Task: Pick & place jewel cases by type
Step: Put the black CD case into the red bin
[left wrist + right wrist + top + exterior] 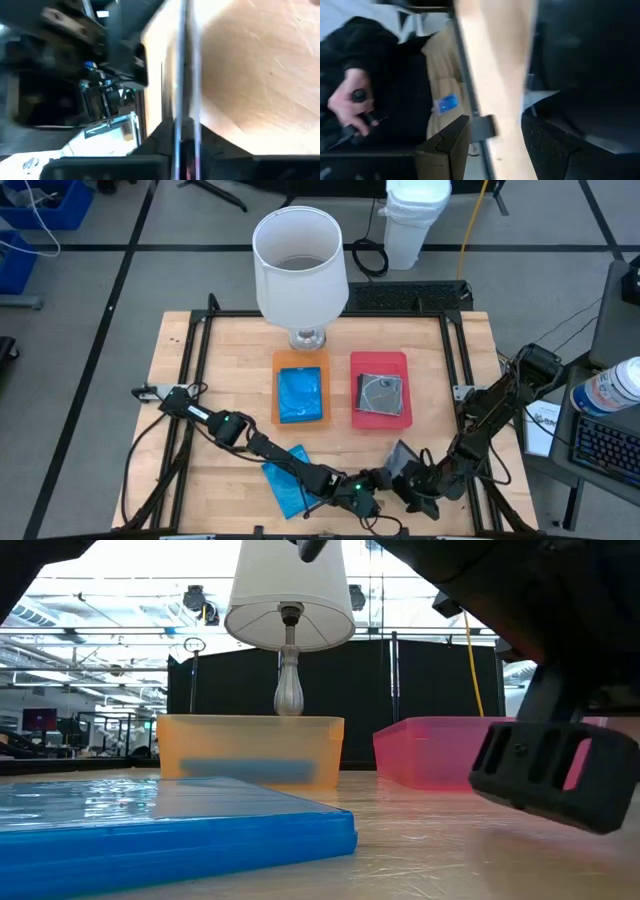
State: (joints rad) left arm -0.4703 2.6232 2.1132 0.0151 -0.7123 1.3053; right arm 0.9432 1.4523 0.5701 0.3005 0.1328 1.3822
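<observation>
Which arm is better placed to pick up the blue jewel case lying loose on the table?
Left. The left gripper sits right beside the translucent blue jewel case at the table's front edge; the right gripper is farther away.

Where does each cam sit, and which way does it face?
High: overhead, straight down on the table; both arms, with the left hand and right hand at the front edge.
Low: at table height, facing the orange tray, red tray and lamp; a dark arm part shows.
Left wrist: along the wood; own hand shows.
Right wrist: past the table edge to a person's hand.
Shared: high and low both show the loose blue jewel case and both trays.
</observation>
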